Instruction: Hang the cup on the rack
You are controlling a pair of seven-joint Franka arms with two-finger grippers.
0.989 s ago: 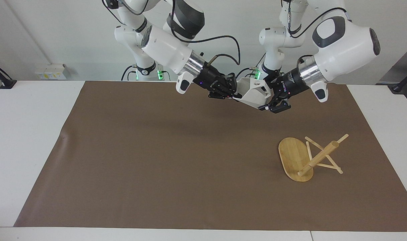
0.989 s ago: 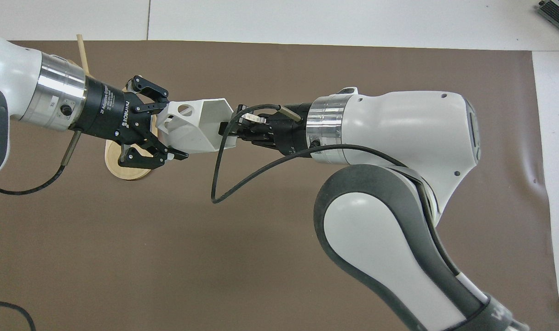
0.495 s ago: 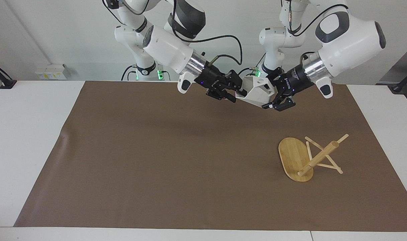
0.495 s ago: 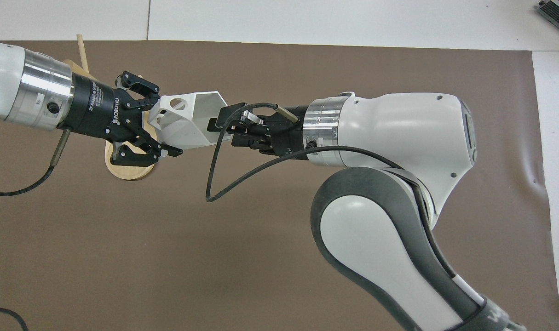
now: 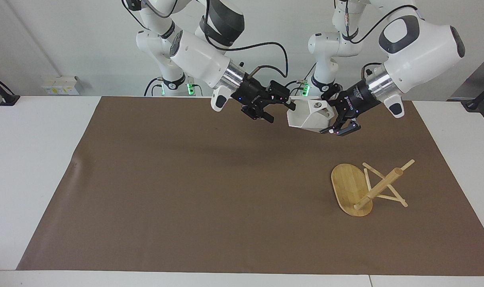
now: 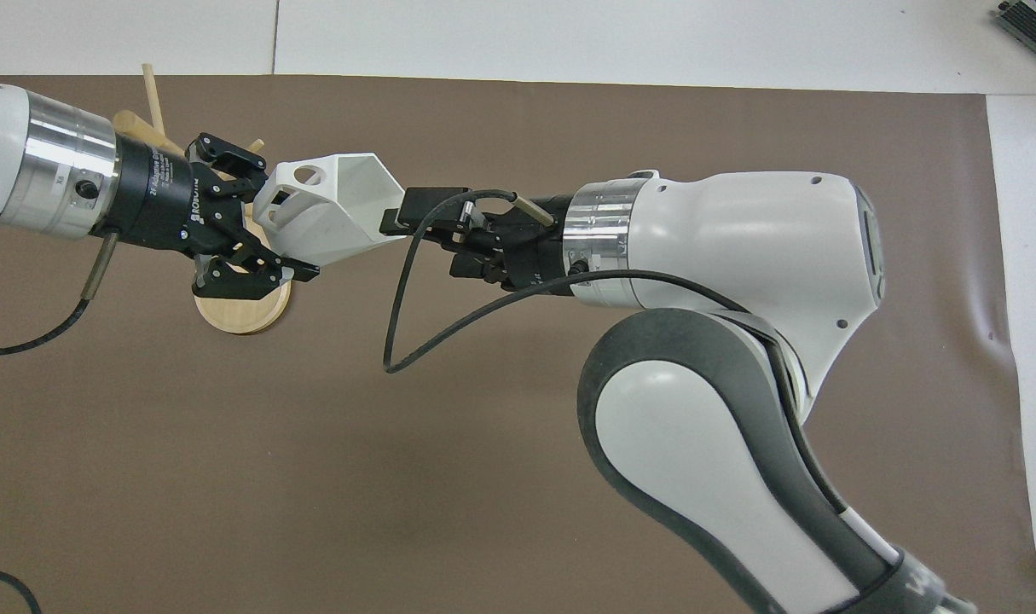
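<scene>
2 grippers are up over the brown mat. Left gripper is holding the cup. Right gripper is wide apart beside it. Rack is standing upright.

An upright light bamboo mug rack, pegs splayed toward the left arm's end of the table, is the only obstacle on the brown mat; around it the mat lies open.
</scene>
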